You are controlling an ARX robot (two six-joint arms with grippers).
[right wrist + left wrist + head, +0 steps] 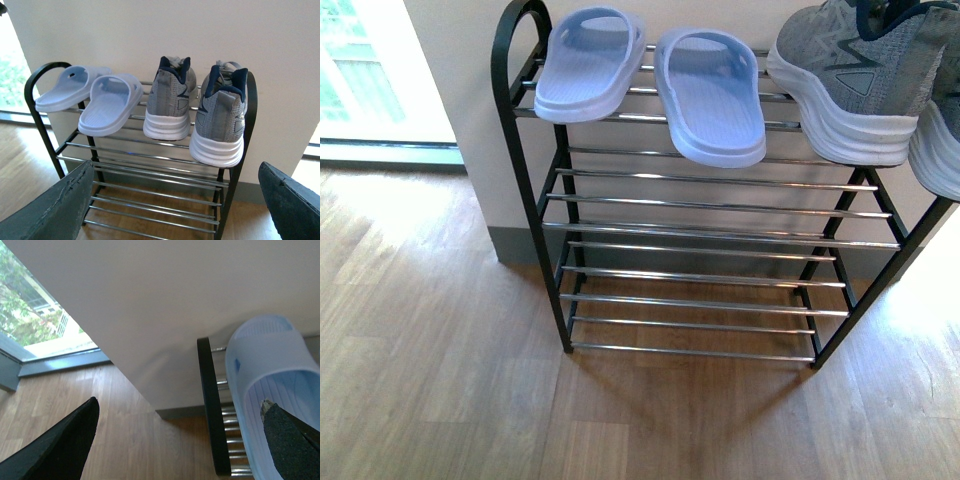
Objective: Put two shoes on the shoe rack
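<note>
So your shoe rack (pixel 235 165) stands against the plain wall (pixel 150 30) on the wood floor (pixel 440 380), window (pixel 360 70) off to the side, and both grey sneakers (pixel 167 107) (pixel 220 122) already sit on the top tier next to the pale blue slippers (pixel 710 95). Looks basically done to me. One worry: the heels and thick soles hang out over the front bar, especially the outer one by the frame's edge, so a bump from an arm pulling away could tip it off those slick chrome bars. Your right tool (pixel 175 205) has its fingers wide apart and holds nothing, and so does your left tool (pixel 180 440), up by a slipper.
</note>
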